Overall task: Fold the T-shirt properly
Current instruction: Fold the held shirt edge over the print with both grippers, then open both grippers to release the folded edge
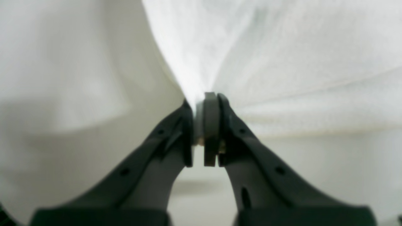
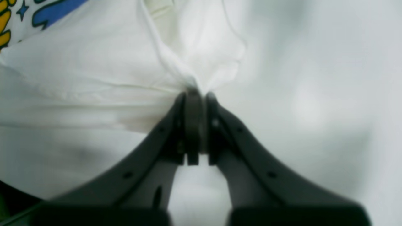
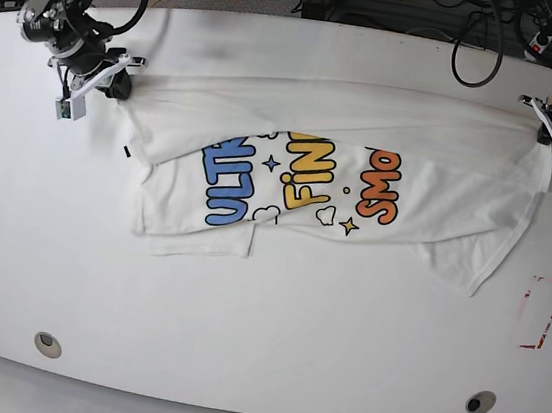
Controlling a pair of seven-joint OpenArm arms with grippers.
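Note:
The white T-shirt [image 3: 329,188] lies across the back of the table, its blue, yellow and orange print facing up. Its far edge is stretched in a line between my two grippers. My left gripper [image 3: 545,129] is at the far right of the base view, shut on the T-shirt's corner. Up close, its pads [image 1: 209,125] pinch bunched white cloth [image 1: 282,62]. My right gripper [image 3: 121,77] sits at the far left, shut on the other corner. In the right wrist view the cloth [image 2: 94,69] gathers into the shut fingertips [image 2: 193,125], with blue and yellow print at the top left.
The white table [image 3: 261,326] has two round holes near its front edge [image 3: 48,344] [image 3: 479,403]. A red-marked rectangle [image 3: 542,312] lies at the right side. Cables and dark clutter run behind the table's far edge.

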